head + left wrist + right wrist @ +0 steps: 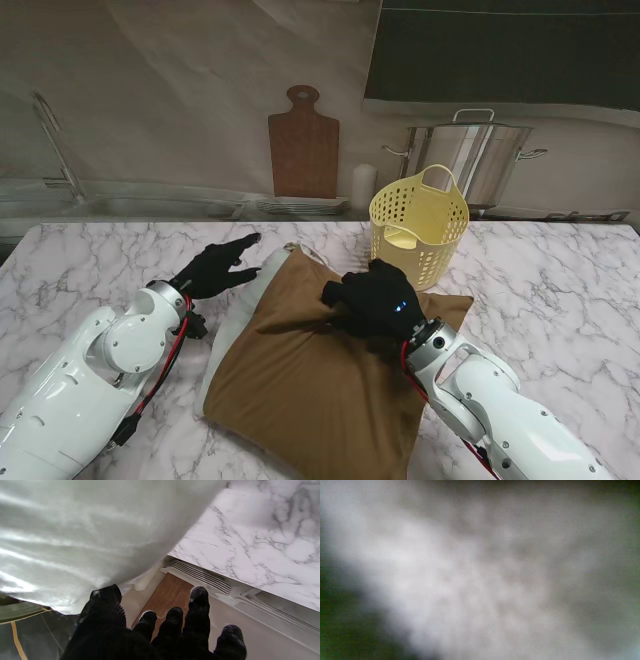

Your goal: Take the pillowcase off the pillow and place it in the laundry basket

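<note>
Pillowcase (300, 380) on marble table (560, 290).

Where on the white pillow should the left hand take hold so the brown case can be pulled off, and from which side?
Grip the bare white pillow end, at the left of the brown case. Bring the left hand in from the left: only that end shows uncovered, and the open fingers already sit beside it.

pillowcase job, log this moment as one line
right hand: gripping brown pillowcase | left hand: open beside white pillow | laundry basket: pillowcase not in
</note>
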You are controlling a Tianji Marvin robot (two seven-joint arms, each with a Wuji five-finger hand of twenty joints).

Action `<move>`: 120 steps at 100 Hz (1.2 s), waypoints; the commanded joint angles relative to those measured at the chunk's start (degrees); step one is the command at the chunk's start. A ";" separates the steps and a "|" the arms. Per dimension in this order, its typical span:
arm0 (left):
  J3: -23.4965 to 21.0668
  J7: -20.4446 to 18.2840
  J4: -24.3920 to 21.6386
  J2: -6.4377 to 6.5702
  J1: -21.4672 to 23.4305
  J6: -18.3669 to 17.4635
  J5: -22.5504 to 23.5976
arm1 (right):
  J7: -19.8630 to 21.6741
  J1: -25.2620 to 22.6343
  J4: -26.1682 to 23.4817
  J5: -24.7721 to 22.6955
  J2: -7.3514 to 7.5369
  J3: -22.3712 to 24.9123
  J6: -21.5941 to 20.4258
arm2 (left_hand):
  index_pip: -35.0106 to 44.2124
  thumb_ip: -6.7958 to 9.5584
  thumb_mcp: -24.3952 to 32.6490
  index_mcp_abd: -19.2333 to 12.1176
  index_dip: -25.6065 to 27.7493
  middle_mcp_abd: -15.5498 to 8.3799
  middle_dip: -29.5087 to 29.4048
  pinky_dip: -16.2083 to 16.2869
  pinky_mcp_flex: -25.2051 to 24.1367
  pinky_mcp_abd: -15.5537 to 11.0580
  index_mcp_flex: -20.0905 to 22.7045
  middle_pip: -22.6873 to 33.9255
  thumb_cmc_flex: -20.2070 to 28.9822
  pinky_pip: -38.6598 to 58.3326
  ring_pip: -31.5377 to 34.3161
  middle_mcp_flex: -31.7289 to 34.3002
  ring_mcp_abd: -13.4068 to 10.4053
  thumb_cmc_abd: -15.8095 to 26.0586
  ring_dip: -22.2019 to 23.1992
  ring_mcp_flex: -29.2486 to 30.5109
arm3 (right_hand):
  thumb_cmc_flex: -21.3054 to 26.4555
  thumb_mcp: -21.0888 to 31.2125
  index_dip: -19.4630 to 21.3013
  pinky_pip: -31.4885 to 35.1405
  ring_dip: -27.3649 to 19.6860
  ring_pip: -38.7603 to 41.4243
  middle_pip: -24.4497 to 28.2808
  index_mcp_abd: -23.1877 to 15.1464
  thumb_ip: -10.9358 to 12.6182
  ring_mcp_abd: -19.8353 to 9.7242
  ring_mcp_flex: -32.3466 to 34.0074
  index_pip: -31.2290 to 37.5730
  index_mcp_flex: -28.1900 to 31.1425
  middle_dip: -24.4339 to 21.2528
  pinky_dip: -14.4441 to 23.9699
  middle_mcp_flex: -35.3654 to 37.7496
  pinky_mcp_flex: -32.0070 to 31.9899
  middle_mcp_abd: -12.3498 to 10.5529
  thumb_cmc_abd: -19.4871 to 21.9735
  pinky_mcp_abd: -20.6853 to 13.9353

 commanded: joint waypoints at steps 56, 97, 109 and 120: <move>7.26 -5.48 2.19 -0.91 -4.90 0.18 -10.86 | -1.14 0.86 0.03 -0.55 -0.05 -0.33 -0.12 | -1.50 -0.59 0.36 1.33 -2.29 -5.71 3.31 3.12 7.83 -3.06 -0.84 4.75 2.91 63.06 3.52 12.70 -3.86 -9.24 2.48 12.91 | 12.33 9.80 2.51 -0.36 2.88 3.58 5.75 -10.70 7.53 -9.51 4.29 5.21 2.87 1.91 -0.42 0.60 -0.57 -3.40 6.80 -2.12; 11.65 1.04 3.76 -2.74 -6.71 -0.79 -11.21 | -3.72 2.01 1.54 -0.20 -0.22 -0.69 0.03 | 29.24 -0.21 2.50 -11.27 21.63 -13.59 19.54 5.20 16.89 -4.95 27.38 9.15 18.26 79.09 14.48 42.05 -5.87 -12.34 8.44 26.73 | 12.25 8.88 2.35 -1.30 2.55 2.11 5.64 -11.73 7.57 -9.27 4.27 5.27 2.24 1.86 -0.75 -0.19 -1.05 -4.36 7.53 -2.47; 11.72 3.60 4.00 -3.18 -6.32 -2.18 -10.47 | -4.10 2.70 2.53 0.10 -0.26 -0.95 -0.17 | 33.56 0.53 3.27 -12.75 23.34 -13.00 21.89 5.41 16.87 -5.27 27.09 10.21 18.48 79.66 16.04 42.43 -5.19 -13.29 9.91 26.59 | 12.30 8.30 2.13 -2.08 2.26 0.94 5.57 -12.04 7.63 -8.81 4.21 5.36 1.82 1.73 -0.99 -0.66 -1.79 -4.66 7.90 -2.53; 10.74 6.51 3.72 -3.50 -5.26 -3.77 -8.77 | -4.64 3.68 3.65 0.39 -0.31 -1.52 -0.25 | 35.60 0.62 3.98 -13.40 23.69 -12.47 23.40 5.51 16.75 -5.64 26.60 10.70 18.40 79.64 17.07 42.24 -4.79 -13.47 11.27 26.24 | 12.44 7.35 1.60 -3.33 1.73 -1.37 5.26 -12.46 7.75 -8.08 4.23 5.64 1.06 1.32 -1.34 -1.26 -2.99 -5.29 8.39 -2.35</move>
